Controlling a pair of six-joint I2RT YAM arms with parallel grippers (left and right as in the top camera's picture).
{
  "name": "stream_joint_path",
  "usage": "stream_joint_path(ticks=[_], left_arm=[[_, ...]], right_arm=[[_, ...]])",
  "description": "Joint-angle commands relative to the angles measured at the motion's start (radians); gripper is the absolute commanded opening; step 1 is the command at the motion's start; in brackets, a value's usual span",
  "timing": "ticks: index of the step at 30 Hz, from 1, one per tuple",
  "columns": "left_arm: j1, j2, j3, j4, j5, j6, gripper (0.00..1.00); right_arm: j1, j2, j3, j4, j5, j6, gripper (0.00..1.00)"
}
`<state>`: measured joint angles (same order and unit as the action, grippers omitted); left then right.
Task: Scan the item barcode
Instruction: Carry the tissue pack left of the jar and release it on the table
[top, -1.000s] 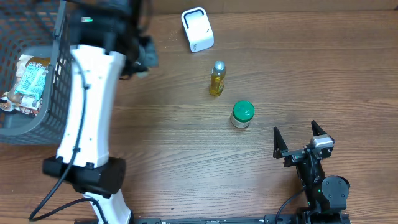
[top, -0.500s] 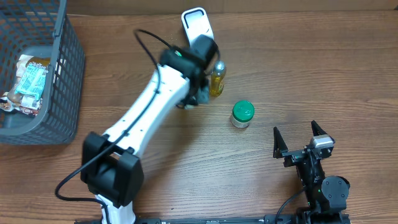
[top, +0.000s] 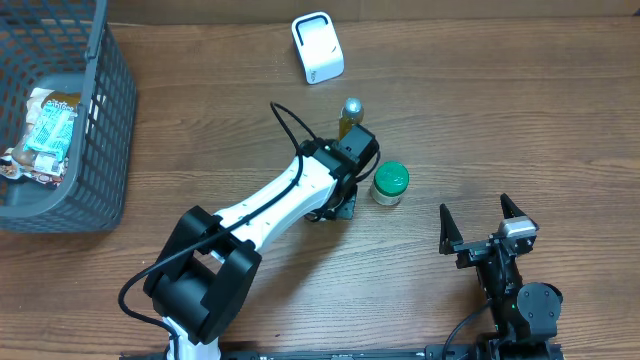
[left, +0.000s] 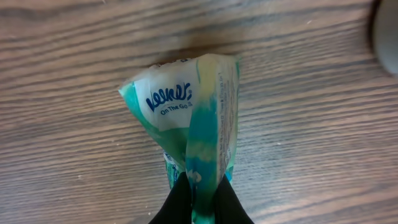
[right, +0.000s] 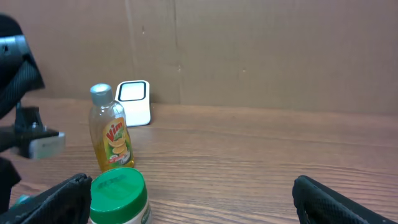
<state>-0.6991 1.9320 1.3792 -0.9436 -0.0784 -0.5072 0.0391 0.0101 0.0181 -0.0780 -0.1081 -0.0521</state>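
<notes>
The left arm (top: 290, 195) reaches from its base at the near edge of the wooden table (top: 520, 110) out to the middle of the surface. The left gripper (left: 200, 186) is clamped on the tissue pack (left: 186, 106). In the left wrist view the two black fingers (left: 180, 200) pinch a folded seam of the pack's wrapper, with nothing else between them. The pack is white, green and teal, with blue brand lettering on the face turned toward the wrist camera. It hangs crumpled below the fingers, directly above bare wood. Whether its lower end touches the table cannot be told.

From overhead, the left gripper's head sits between the yellow bottle (top: 349, 125) and the green-lidded jar (top: 390, 183), just beside both. The pack itself is mostly hidden under the gripper in that view. The bottle stands upright with a silver cap, and the jar stands upright next to it, toward the right arm.

The white scanner (top: 317, 47) stands near the far edge of the table, beyond the bottle and well apart from the held pack.

The right gripper (top: 474, 215) is held raised at the near right of the table. Its jaws are spread wide apart and hold nothing. Its wrist camera looks across the table at the jar, the bottle and the scanner.

A grey mesh basket (top: 95, 130) occupies the far left corner of the table. A printed packet (top: 50, 130) lies inside it.
</notes>
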Motion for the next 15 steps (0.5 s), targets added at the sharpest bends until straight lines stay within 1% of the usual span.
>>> stream_joint_path(ticks=[1, 7, 9, 12, 14, 15], left_arm=[[-0.003, -0.008, -0.032, 0.013, 0.001, -0.035, 0.04], [-0.003, -0.008, -0.036, 0.011, 0.002, -0.037, 0.05], [-0.003, -0.008, -0.036, 0.01, 0.002, -0.039, 0.1], [-0.003, -0.008, -0.036, 0.01, 0.002, -0.04, 0.22], [-0.003, -0.008, -0.036, 0.009, 0.006, -0.039, 0.35], [-0.003, -0.008, -0.036, 0.009, 0.016, -0.039, 0.4]], right_arm=[[-0.001, -0.007, -0.01, 0.005, -0.006, -0.002, 1.0], [-0.001, -0.007, -0.01, 0.005, -0.006, -0.002, 1.0], [-0.001, -0.007, -0.01, 0.004, -0.006, -0.002, 1.0], [-0.001, -0.007, -0.01, 0.005, -0.006, -0.002, 1.0], [-0.001, -0.007, -0.01, 0.004, -0.006, -0.002, 1.0], [-0.001, -0.007, -0.01, 0.004, -0.006, -0.002, 1.0]])
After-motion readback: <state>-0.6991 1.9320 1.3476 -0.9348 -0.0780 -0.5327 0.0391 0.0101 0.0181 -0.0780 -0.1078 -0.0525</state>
